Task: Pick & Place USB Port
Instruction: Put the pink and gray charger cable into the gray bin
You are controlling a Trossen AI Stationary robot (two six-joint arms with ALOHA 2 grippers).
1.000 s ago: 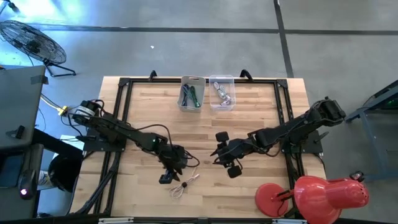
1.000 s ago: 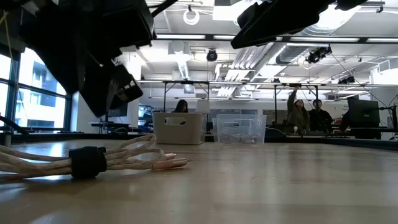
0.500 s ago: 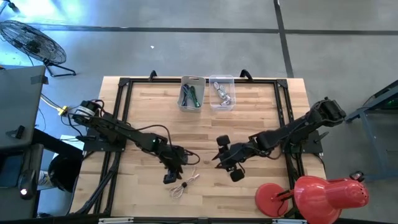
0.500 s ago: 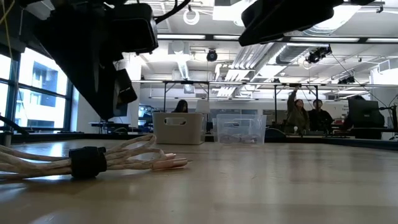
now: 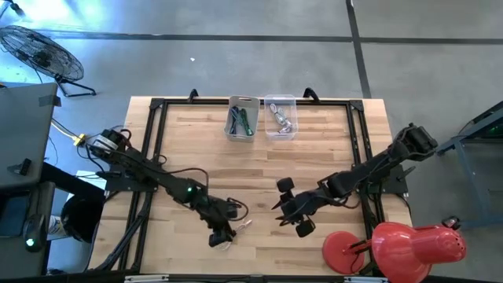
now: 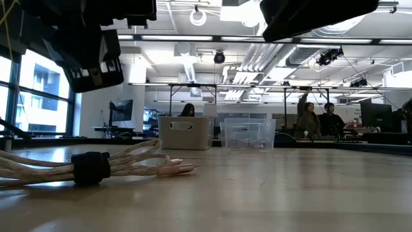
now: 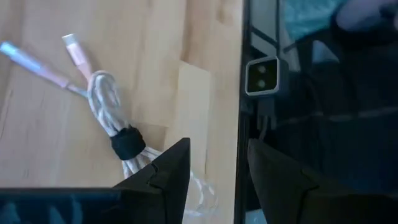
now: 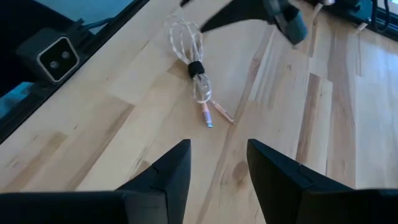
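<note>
Cable (image 8: 198, 81) lies coiled on the counter (image 5: 314, 157) near its front edge; left pincer (image 5: 222, 236) hovers directly above it, spread, holding nothing. Right pincer (image 5: 289, 212) spread, nearby.

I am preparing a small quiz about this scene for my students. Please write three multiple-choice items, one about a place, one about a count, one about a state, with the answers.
1. Where does the coiled cable lie?
A. in a bin
B. on the table near its front edge
C. on the floor

2. How many bins stand at the table's far edge?
A. two
B. four
C. none

3. What is the state of the left pincer?
A. shut on the cable
B. open, above the cable
C. out of view

Answers: 1 B, the right wrist view shows it on bare wood; 2 A, the grey bin and the clear bin; 3 B, its fingers stand apart, the cable free.
</note>
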